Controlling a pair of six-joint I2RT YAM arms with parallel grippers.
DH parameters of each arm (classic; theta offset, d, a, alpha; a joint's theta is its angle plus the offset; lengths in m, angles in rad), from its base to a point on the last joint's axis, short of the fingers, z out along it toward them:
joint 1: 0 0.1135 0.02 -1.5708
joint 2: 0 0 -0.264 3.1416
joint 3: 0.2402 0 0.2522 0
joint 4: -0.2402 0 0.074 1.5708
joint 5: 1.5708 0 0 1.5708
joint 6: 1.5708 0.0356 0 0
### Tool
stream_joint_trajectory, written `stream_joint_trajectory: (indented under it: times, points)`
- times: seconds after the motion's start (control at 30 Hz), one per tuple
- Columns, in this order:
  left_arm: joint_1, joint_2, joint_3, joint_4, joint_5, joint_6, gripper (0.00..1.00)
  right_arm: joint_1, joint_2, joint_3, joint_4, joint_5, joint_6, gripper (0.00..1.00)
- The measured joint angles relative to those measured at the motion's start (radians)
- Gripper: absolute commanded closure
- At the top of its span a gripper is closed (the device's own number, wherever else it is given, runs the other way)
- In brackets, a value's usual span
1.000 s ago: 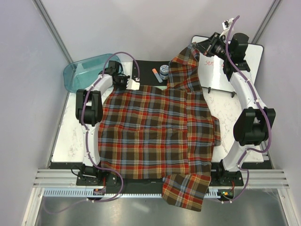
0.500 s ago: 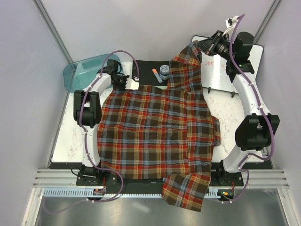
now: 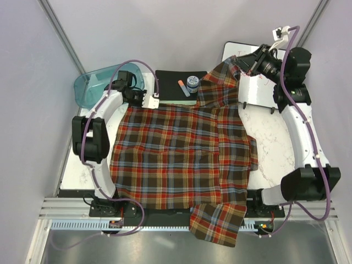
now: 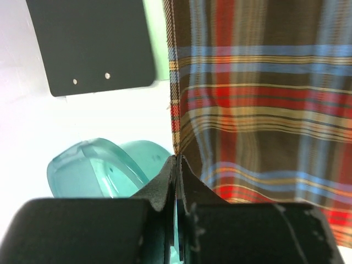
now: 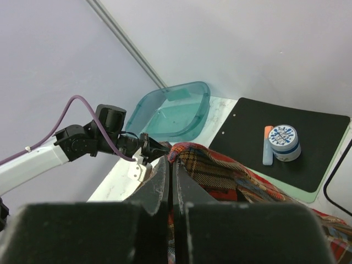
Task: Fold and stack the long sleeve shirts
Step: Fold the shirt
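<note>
The plaid flannel shirt (image 3: 181, 154) lies spread over the table, with one sleeve hanging over the near edge. My left gripper (image 3: 150, 102) is shut on the shirt's far left corner, low over the table; in the left wrist view the jaws (image 4: 177, 160) are closed on the cloth edge (image 4: 258, 99). My right gripper (image 3: 238, 68) is shut on the shirt's far right part and holds it raised, so the cloth rises in a peak. In the right wrist view the closed jaws (image 5: 171, 159) pinch a fold of plaid (image 5: 220, 170).
A teal plastic tub (image 3: 99, 83) stands at the far left. A black clipboard (image 3: 168, 78) at the back carries a marker (image 3: 183, 88) and a small jar (image 3: 192, 83). A whiteboard (image 3: 258, 91) lies at the far right.
Both arms have swung outward. The right gripper has moved right and slightly nearer with the raised cloth. The left gripper has shifted a little left, drawing the shirt's far edge wider.
</note>
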Motion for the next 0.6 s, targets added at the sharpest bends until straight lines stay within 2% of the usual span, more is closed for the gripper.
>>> stream_joint_trajectory:
  times: [0.2, 0.6]
  points:
    - [0.0, -0.157, -0.15, -0.005, -0.001, 0.0, 0.98, 0.0, -0.156, -0.072, -0.052, 0.001, 0.0, 1.0]
    - [0.0, -0.423, -0.394, -0.005, -0.005, -0.001, 0.98, 0.0, -0.571, -0.26, -0.238, 0.012, 0.021, 1.0]
